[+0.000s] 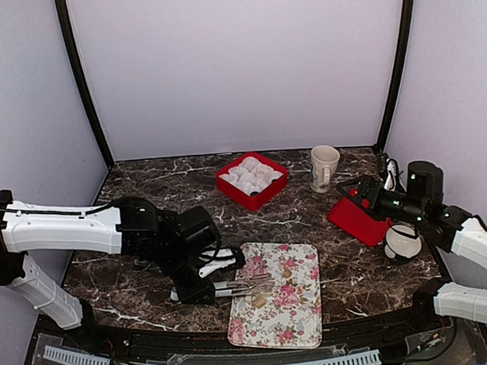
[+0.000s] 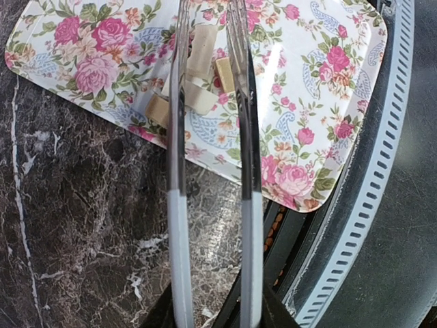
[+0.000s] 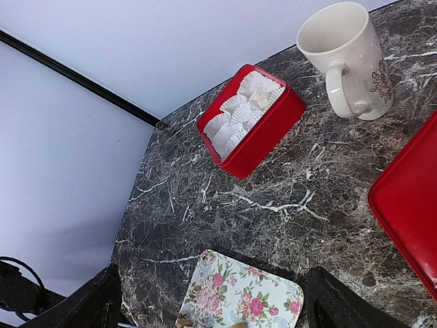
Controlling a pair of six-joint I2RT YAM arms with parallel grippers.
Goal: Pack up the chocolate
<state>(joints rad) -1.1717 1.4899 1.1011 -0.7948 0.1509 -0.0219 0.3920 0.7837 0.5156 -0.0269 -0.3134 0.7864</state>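
Several tan squarish chocolate pieces lie on a floral tray, which shows in the top view at the table's near edge. My left gripper is shut on a pair of metal tongs whose arms reach over the tray. Some pieces lie between the tong arms; the tong tips are out of the left wrist view. My right gripper is open and empty, high at the right, over a red lid. The chocolate pieces are tiny in the top view.
A red box holding white crinkled paper cups stands at the back middle. A cream mug stands to its right. A white round object sits near the right arm. A slotted rail runs along the table's front edge.
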